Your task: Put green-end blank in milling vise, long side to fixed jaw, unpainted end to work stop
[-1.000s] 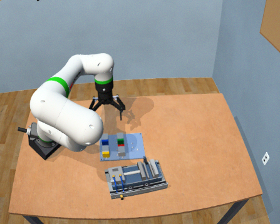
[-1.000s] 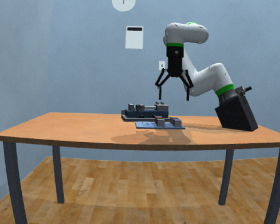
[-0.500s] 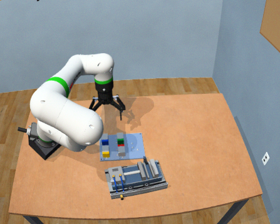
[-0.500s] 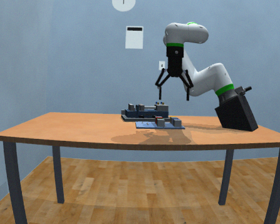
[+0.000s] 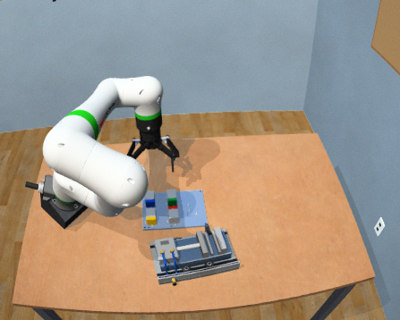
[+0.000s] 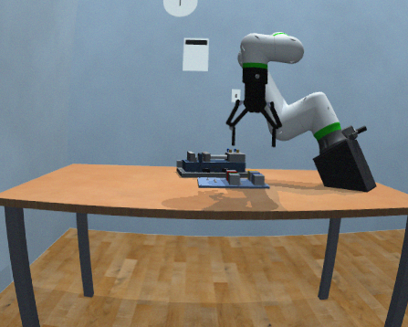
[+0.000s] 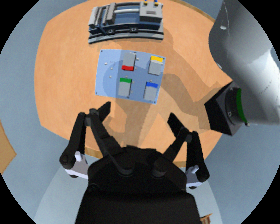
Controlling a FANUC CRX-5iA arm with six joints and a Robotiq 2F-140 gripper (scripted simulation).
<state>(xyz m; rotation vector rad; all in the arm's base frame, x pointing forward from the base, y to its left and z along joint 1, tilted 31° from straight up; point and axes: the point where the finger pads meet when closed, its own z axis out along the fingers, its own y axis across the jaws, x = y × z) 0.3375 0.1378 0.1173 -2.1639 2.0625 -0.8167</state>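
Pale blue plate (image 5: 194,210), blanks tipped green (image 5: 171,201), red (image 5: 173,207), blue (image 5: 149,203), yellow (image 5: 151,220); orange-brown table (image 5: 277,201).

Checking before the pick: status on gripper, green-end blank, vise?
Gripper open, empty, high above table. Green-end blank on plate, red-end blank in line with it. Vise gap holds no blank.

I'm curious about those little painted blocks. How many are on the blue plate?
4, none seemingly hidden. By the top view: blue-ended far left, yellow-ended near left, green-ended far right, red-ended near right, all on the plate.
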